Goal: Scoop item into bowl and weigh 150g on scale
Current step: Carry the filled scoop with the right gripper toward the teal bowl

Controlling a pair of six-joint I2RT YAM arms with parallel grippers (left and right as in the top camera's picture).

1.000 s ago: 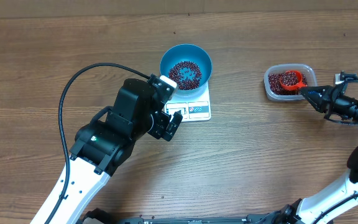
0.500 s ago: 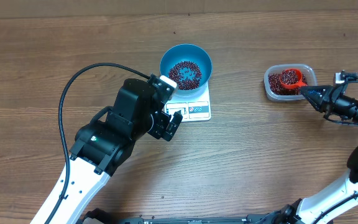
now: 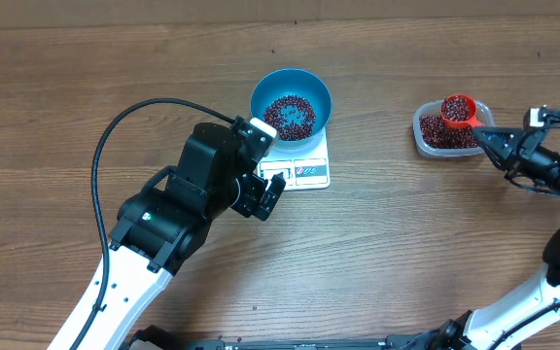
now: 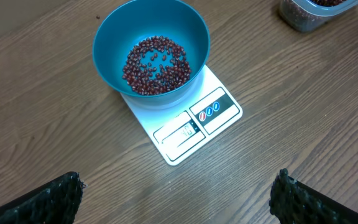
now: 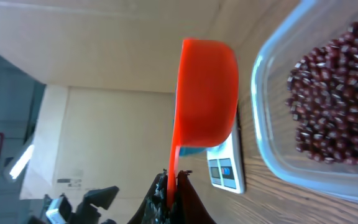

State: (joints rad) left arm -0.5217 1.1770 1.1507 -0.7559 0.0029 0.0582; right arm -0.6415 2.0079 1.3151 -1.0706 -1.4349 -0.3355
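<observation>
Already, a thin layer of beans [image 3: 290, 114] lay in the blue bowl [image 3: 268, 87], which sat on the white scale [image 3: 305, 172] near the middle of the table [image 3: 397, 253]. More beans filled the clear tub [image 3: 424, 136] well off to the right. The red scoop [image 3: 457, 109], loaded with beans, hung over the tub's far rim, its handle pinched in the right gripper [image 3: 484, 139], whose jaws were pressed together on it. Spillage looked the likeliest trouble: the scoop seemed full, and any tilt or jerk over the open wood between tub and bowl would scatter beans. Tipping the whole load in at once could also overshoot the weight. The left gripper [image 3: 270, 190] hovered spread wide and empty just beside the scale's display edge, not touching it, where it might crowd a low approach. Nothing else stood between tub and bowl.
</observation>
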